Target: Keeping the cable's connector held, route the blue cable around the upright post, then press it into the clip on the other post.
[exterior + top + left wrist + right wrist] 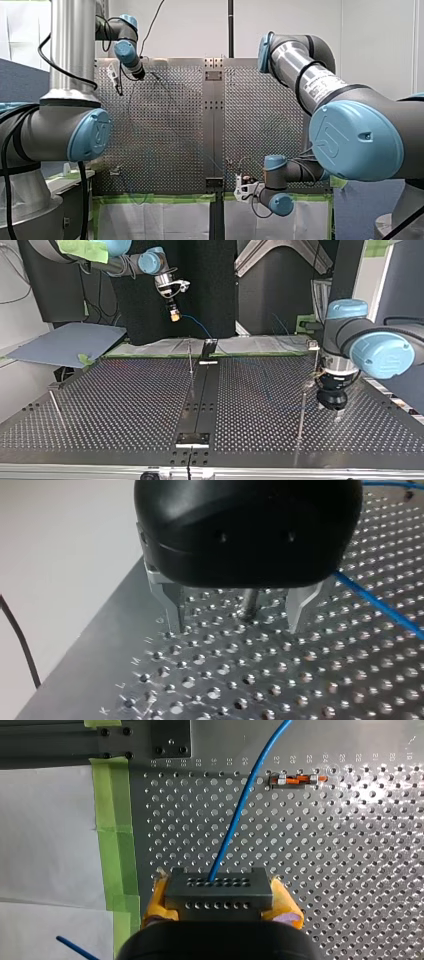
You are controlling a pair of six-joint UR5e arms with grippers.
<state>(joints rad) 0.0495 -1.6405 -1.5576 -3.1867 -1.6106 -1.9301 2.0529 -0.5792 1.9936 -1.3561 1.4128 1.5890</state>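
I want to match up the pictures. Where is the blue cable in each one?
Front view: the blue cable is a faint thin line across the perforated table.
Top view: it hangs from my right end effector, upper left, down to the table.
Left wrist view: it runs beside my left end effector.
Right wrist view: it leads ahead from the held connector.
Shared landmark: the perforated table.

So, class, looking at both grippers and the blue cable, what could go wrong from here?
1. My left gripper is open with the post between its fingers, while the blue cable lies outside them: closing now might catch the post, not the cable.
2. My right gripper holds the connector between yellow pads; a hard pull during routing could tug it loose.
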